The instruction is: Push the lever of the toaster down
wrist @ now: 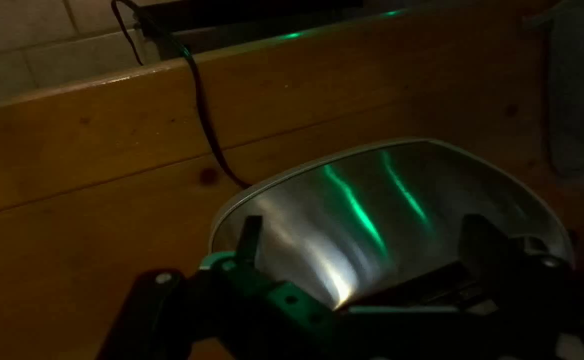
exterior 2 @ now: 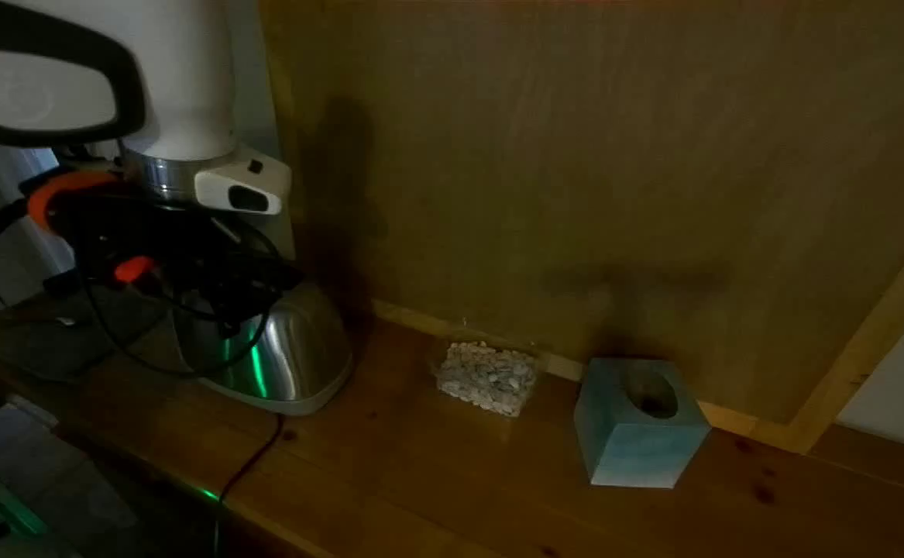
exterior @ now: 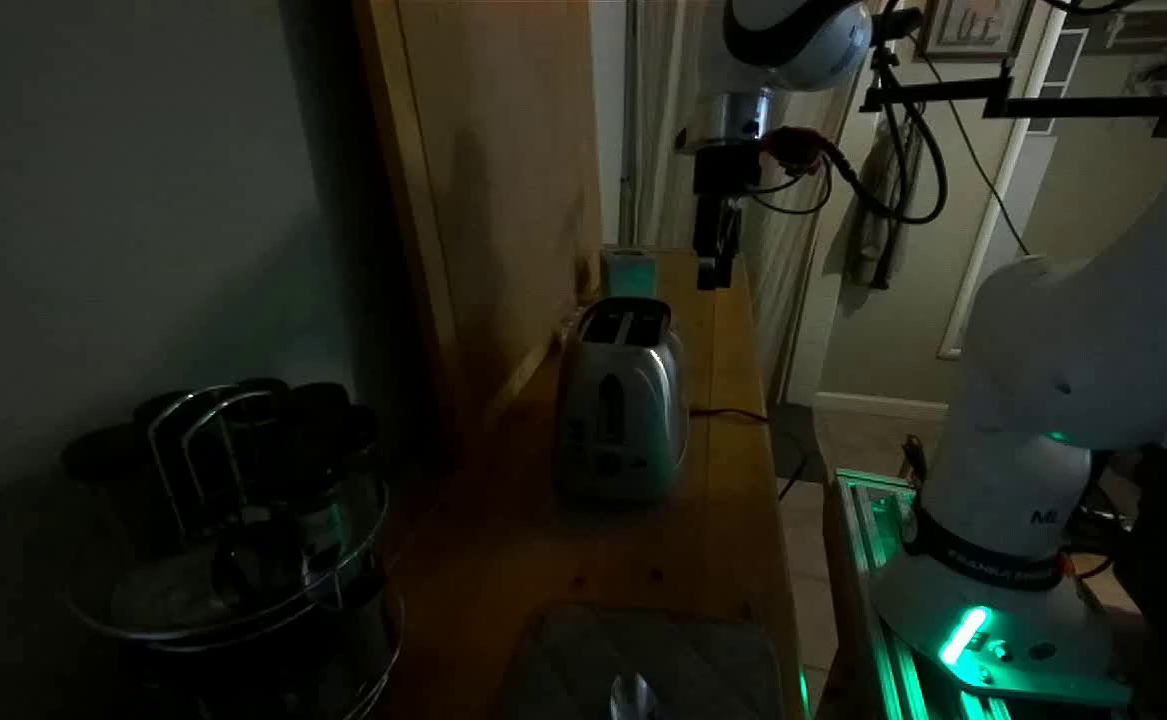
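Note:
The silver toaster (exterior: 628, 400) stands upright on the wooden counter, with two dark slots on top. In an exterior view its end face shows a dark vertical lever track (exterior: 610, 410); the lever itself is too dark to make out. The toaster also shows in an exterior view (exterior 2: 300, 356) and in the wrist view (wrist: 297, 215). My gripper (exterior: 718, 272) hangs pointing down, higher than the toaster and on its robot side. In the wrist view the gripper (wrist: 364, 227) has its fingers wide apart, with nothing between them and the toaster below. It partly hides the toaster in an exterior view (exterior 2: 227, 322).
A teal tissue box (exterior 2: 641, 434) and a clear bag of pale pieces (exterior 2: 489, 378) stand along the wooden wall panel (exterior 2: 575, 155). A wire rack (exterior: 243, 600) with dark-lidded jars and a grey mat (exterior: 563, 665) with a spoon (exterior: 633, 697) are nearby. A cord (wrist: 204, 115) crosses the counter edge.

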Controlling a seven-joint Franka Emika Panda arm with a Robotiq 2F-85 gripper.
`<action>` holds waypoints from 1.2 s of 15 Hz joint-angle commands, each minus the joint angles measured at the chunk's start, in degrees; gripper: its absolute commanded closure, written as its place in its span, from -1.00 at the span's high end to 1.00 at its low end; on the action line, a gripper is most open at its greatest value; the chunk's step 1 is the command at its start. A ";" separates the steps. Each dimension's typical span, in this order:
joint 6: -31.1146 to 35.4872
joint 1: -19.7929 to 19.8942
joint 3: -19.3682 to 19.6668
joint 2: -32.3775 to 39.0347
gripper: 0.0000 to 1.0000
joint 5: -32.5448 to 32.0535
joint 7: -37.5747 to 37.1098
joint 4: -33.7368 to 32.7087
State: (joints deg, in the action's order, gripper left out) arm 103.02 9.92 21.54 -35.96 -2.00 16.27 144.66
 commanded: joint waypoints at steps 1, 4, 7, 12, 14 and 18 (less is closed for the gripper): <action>-0.06 1.19 -1.01 0.31 1.00 0.62 0.61 -0.08; -0.06 1.19 -1.01 0.31 1.00 0.62 0.61 -0.08; -1.77 -2.07 -6.68 1.40 1.00 -2.02 1.02 -2.66; -4.61 -8.39 -14.25 2.98 1.00 -2.24 3.65 -8.29; -4.44 -10.72 -15.04 3.87 1.00 -2.51 6.88 -9.62; -2.61 -14.55 -14.64 6.39 1.00 -2.34 16.02 -10.50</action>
State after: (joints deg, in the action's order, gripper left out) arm 100.12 -2.20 6.04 -32.86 -3.14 25.89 136.25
